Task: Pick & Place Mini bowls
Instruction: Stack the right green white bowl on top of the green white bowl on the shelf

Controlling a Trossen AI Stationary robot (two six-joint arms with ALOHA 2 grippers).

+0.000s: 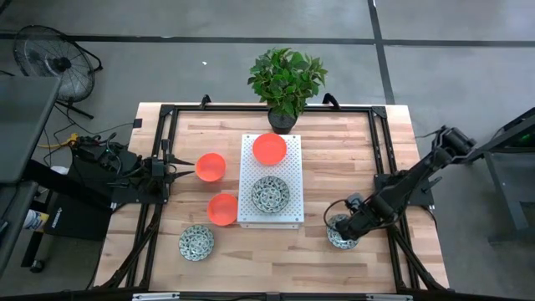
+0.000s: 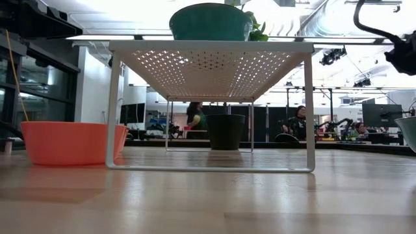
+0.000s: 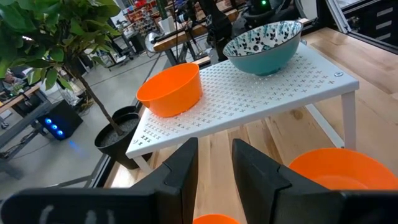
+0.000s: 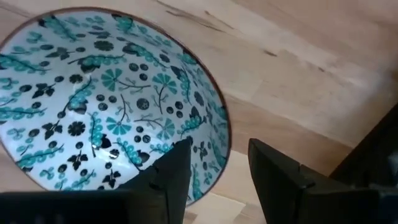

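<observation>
A pale wooden table (image 1: pixel 334 167) in a busy workshop, and all the action is at its right front corner. There sits a patterned mini bowl (image 4: pixel 106 99), white with a dense teal and dark flower print, upright on the wood. The right gripper (image 1: pixel 341 232) is down on it, fingers spread and straddling the rim: in the right wrist view one finger (image 4: pixel 171 174) sits inside the bowl, the other outside, with the wall between them and no squeeze visible yet.

How will it handle? It looks like glazed ceramic, so stiff, slick and chippable, with some weight for its size. That thin rim is the only real hold. A firm, square pinch low on the wall seems best; a shallow bite could let it tip or slide out.

Moving outward from that pincer: well to its far side stands the white perforated rack (image 1: pixel 272 219), carrying a second patterned bowl (image 1: pixel 271 193) and an orange bowl (image 1: pixel 269 148). Beyond the rack, two more orange bowls (image 1: pixel 211 166) rest on the table and a third patterned one (image 1: pixel 196 242) near the front edge. A potted plant (image 1: pixel 286 79) stands at the back edge.

The left gripper (image 1: pixel 173 168) waits at the far side, fingers a little parted, holding nothing.
</observation>
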